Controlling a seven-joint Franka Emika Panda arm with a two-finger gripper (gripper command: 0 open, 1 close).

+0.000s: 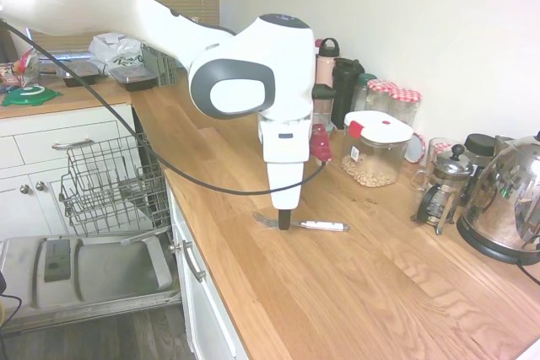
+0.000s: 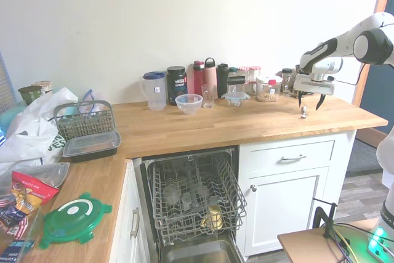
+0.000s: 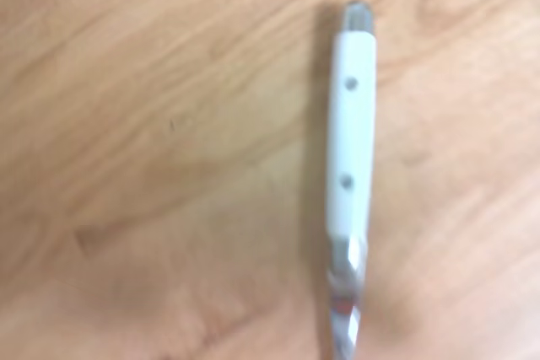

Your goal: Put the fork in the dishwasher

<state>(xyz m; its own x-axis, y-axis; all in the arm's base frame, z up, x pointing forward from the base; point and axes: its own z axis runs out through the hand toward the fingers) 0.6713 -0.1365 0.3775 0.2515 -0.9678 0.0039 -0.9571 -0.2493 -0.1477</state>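
The end effector (image 1: 284,222) hangs straight down over the desk (image 1: 337,292), its tips well above the fork (image 1: 302,224). From the far side of the room the two fingers (image 2: 318,103) stand apart, spread above the fork (image 2: 303,111), not closed on anything. The fork lies flat on the wood, tines pointing toward 9 o'clock in the first exterior view and the white handle toward 3 o'clock. Up close, the handle (image 3: 350,124) shows two small rivets and a metal cap at its end, resting on bare wood grain.

Beyond the fork, toward 2 o'clock, a clear tub with a white lid (image 1: 374,147) sits by the wall, with a black bottle (image 1: 347,90) and a pink bottle (image 1: 325,58) behind it. At 3 o'clock stand a coffee press (image 1: 445,183) and a shiny kettle (image 1: 508,200).

Well apart from the fork, down at 8 o'clock, the dishwasher (image 1: 93,271) stands open, its door folded flat and the wire rack (image 1: 114,183) pulled out above it. In the second exterior view the rack (image 2: 196,195) holds a few dishes. On the desk to the far left of that view sit a grey cutlery basket (image 2: 84,121) and a green lid (image 2: 75,218).
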